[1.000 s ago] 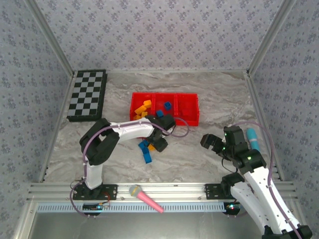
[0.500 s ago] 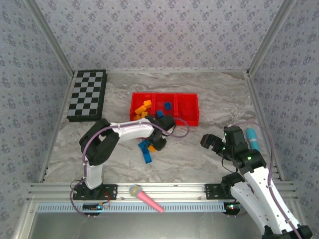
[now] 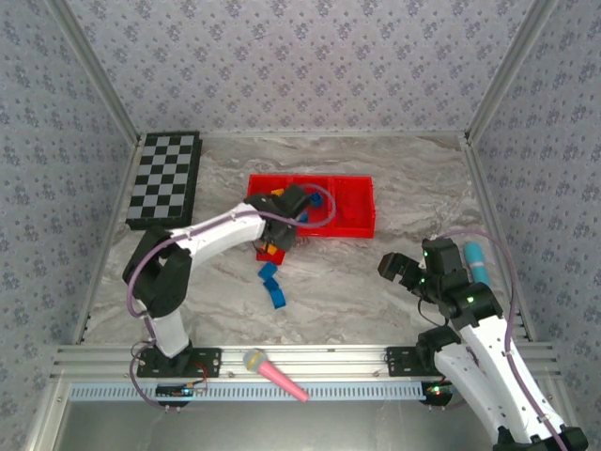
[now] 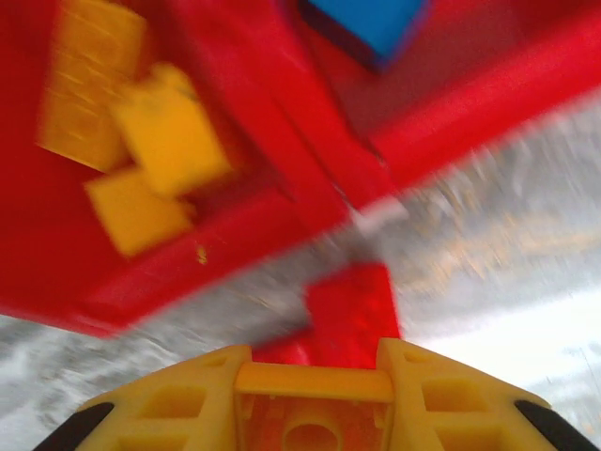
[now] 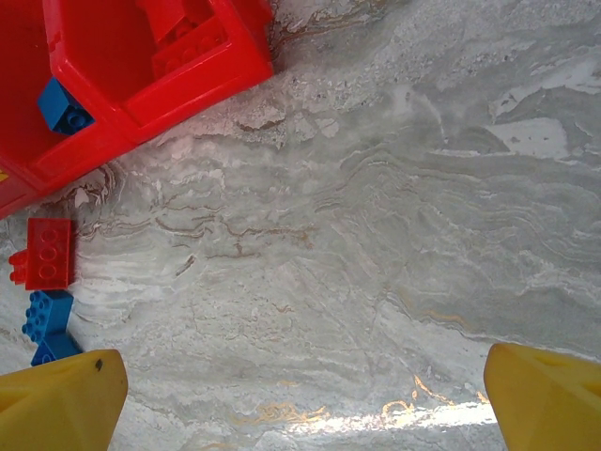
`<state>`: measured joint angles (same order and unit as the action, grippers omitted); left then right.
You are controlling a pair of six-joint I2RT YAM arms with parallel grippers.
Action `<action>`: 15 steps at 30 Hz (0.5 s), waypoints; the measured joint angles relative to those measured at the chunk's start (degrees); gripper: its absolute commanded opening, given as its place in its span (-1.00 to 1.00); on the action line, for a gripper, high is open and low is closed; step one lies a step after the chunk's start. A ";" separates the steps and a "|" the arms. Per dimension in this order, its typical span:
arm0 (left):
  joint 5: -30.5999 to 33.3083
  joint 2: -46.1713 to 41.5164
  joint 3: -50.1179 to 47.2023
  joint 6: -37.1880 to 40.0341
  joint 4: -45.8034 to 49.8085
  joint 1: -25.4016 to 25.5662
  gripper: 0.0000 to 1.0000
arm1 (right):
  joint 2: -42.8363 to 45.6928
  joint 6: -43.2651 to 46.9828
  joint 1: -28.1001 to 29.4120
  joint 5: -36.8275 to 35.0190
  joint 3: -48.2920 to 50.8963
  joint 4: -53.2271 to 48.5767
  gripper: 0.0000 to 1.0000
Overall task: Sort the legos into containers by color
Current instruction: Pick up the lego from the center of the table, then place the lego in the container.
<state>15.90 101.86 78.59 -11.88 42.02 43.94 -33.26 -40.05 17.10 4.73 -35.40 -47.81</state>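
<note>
Left gripper point(image 3: 280, 228) has swung from loose legos point(image 3: 271, 284) to the tray point(image 3: 368, 212) front wall, presumably to deposit; its fingers are slightly apart, closed on an object. Right gripper point(image 3: 393, 268) idles aside, fingers wide apart, empty.

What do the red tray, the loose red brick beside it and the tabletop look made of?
Red tray: glossy moulded plastic, going by thin walls and sheen. Red brick: hard plastic, studded top, similar colour. Tabletop: smooth, grey-veined marble look with glare; real stone or printed laminate, cannot tell.
</note>
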 measured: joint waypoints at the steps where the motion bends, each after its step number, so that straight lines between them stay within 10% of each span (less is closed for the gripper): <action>1: 0.15 0.00 1.38 0.02 -0.31 -1.49 -0.72 | 0.00 0.00 0.00 0.00 0.00 0.02 0.99; 15: 1.29 12.48 20.50 0.42 -2.89 -13.64 -0.54 | 0.15 0.28 -0.63 0.87 0.98 0.87 0.99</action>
<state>17.19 114.34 99.09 -11.46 39.13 30.30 -33.10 -39.77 16.47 5.61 -34.41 -46.94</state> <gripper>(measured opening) 0.315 0.996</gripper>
